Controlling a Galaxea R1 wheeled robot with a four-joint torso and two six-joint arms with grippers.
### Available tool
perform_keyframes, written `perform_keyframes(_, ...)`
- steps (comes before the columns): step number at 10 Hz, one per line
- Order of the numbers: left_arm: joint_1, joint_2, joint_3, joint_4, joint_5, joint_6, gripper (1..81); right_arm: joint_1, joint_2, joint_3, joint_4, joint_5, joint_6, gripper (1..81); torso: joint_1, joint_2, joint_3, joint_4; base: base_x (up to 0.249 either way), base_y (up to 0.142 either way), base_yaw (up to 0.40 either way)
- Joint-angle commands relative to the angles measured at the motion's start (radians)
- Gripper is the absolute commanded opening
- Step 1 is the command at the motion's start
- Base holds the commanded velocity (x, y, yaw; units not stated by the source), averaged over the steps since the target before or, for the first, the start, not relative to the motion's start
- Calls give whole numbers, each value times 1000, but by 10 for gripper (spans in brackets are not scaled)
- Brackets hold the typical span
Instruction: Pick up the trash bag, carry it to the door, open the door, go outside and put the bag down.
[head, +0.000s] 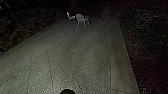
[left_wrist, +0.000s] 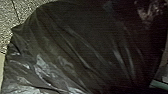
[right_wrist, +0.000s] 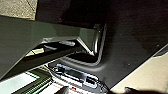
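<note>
The black trash bag (left_wrist: 75, 47) looms large and close in the left wrist view, its shiny plastic drawn into long folds that run together toward one side. Speckled paving shows beyond its edge. How my left gripper stands on the bag cannot be made out. At the near edge of the head view is a dark rounded shape (head: 67, 91); whether it is the bag or part of me, I cannot tell. The right wrist camera looks at my own dark body plate and jointed bar, and the state of my right gripper is unclear there.
It is dark outdoors. A paved path (head: 62, 55) runs ahead, with a pale border strip (head: 122, 72) along its right side. White chairs (head: 80, 19) stand at its far end. Bushes (head: 147, 30) flank both sides, and steps (head: 106, 13) show in the distance.
</note>
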Motion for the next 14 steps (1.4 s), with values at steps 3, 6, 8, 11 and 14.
perform_keyframes(3, -194, -46, -56, -34, 162, 6, 10, 2, 38, 24, -11, -70, -13, 811, 0, 1, -20, 8, 0, 0, 0)
perform_keyframes(6, -183, -43, -58, -28, 164, 6, 811, 2, 38, 24, -8, -66, -13, 811, 1, 1, -21, 9, 0, 0, 0)
perform_keyframes(8, -146, -29, -61, -22, 164, 9, 811, 1, 39, 24, -5, -62, -11, 811, 1, 1, -21, 9, 0, 0, 0)
perform_keyframes(11, 27, 33, -99, 10, 156, 43, 811, 1, 45, 24, -4, -62, -11, 811, 1, 2, 90, 9, 0, 0, 0)
perform_keyframes(14, 216, 137, -185, 62, 64, 97, 811, 1, 44, 24, -4, -59, -7, 811, 1, 2, 155, -82, 0, 0, 0)
